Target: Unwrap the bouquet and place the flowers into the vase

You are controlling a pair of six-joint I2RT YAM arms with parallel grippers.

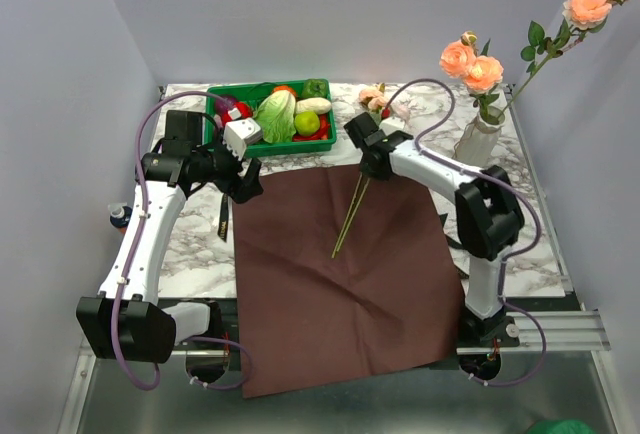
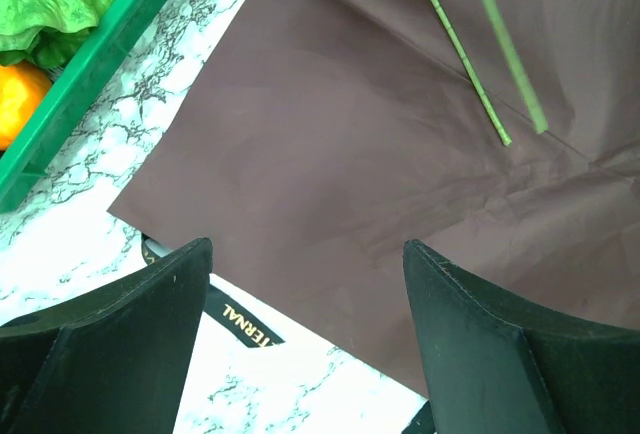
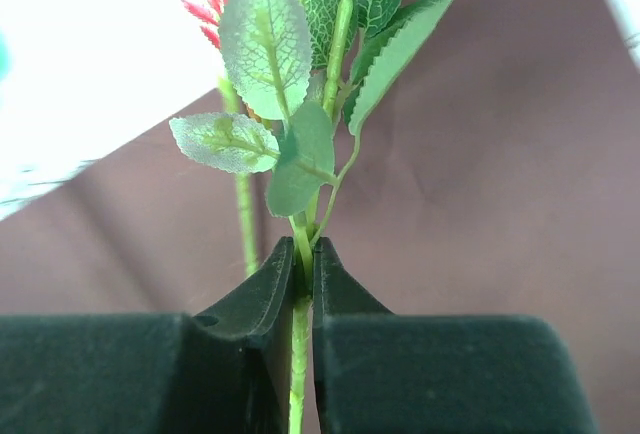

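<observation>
right gripper (image 3: pixel 303 254): clamped on flower stem (image 3: pixel 342 34) (leafy) | left gripper (image 2: pixel 307 246): spread wide

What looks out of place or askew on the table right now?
The dark red paper overhangs the table's near edge, the black ribbon lies loose beside it, and one flower stem in the vase leans far right.

Bright, even light; soft shadows; right wrist background overexposed, blurry.
</observation>
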